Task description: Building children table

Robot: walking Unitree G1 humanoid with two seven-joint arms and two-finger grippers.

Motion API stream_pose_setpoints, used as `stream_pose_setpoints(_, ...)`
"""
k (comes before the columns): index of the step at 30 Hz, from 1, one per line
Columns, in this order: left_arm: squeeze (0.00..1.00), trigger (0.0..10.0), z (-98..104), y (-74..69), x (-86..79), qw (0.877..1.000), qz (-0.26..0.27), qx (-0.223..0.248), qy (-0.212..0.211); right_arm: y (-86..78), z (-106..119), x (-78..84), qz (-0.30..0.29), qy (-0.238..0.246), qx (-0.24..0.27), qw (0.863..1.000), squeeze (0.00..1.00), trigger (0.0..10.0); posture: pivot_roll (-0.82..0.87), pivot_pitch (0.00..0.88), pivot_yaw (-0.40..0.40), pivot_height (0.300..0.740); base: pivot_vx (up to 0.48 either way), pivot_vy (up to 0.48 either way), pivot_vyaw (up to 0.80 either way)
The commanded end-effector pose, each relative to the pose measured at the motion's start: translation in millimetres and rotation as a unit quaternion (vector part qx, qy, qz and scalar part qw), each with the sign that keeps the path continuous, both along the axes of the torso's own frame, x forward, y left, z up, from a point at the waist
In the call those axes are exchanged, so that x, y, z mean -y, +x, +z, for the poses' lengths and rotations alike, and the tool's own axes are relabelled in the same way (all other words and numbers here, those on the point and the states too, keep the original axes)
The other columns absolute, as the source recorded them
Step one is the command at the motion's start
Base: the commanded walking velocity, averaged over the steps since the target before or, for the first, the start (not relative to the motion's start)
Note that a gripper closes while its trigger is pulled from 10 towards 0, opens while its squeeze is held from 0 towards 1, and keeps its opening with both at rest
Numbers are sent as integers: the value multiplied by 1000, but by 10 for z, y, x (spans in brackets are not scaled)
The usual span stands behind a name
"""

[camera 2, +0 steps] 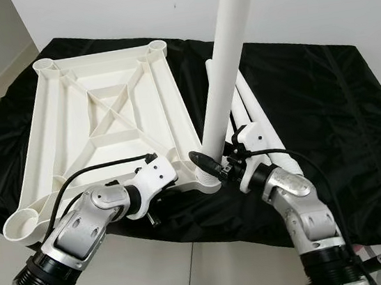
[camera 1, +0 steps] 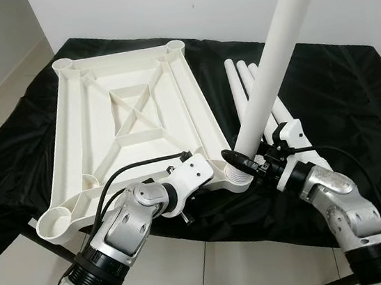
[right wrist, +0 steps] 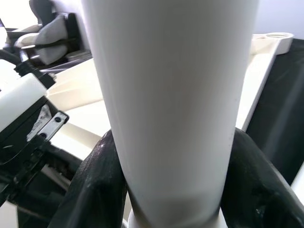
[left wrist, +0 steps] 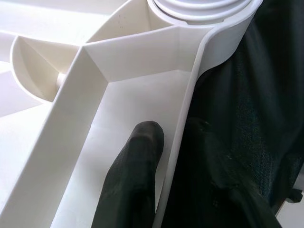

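In the tabletop's corner socket [camera 1: 236,176], the right gripper [camera 1: 246,163] clasps a leg [camera 1: 271,61].

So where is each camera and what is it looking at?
Left and right eye views: on the head, looking down at the upside-down tabletop; both arms show.
Left wrist view: left gripper pinching the tabletop's rim.
Right wrist view: right gripper clamped around the table leg.
Both wrist views share the leg's corner socket.

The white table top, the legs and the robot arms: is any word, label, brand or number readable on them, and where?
None can be read.
The table top, the upright leg in the right claw, the spare legs and the black cloth carry no visible print.
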State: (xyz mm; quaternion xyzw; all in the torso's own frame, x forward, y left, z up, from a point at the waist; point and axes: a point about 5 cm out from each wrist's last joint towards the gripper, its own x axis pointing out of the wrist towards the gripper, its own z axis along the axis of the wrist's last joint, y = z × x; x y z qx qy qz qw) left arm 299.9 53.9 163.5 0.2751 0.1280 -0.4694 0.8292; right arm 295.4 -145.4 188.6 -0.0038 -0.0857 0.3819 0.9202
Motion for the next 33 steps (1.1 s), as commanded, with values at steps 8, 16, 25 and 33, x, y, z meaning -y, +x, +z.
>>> stream_pose_setpoints(8,0,10000,-45,-53,104,1000,-1,-16,-5,-87,101,-152,-31,39,21,999,0,10000,-104,166,-7,740,0,0,0)
stream_pose_setpoints(16,0,10000,-43,-59,122,1000,2,-18,-8,-123,97,-216,-60,52,22,997,0,10000,-99,168,-5,740,0,0,0)
stream_pose_setpoints(25,0,10000,-31,-61,127,1000,7,-18,-9,-177,76,-360,-101,68,22,992,0,10000,-94,171,-5,740,0,0,0)
stream_pose_setpoints(33,0,10000,-25,-64,136,1000,6,-18,-9,-194,45,-485,-151,72,20,986,0,10000,-91,164,-5,740,0,0,0)
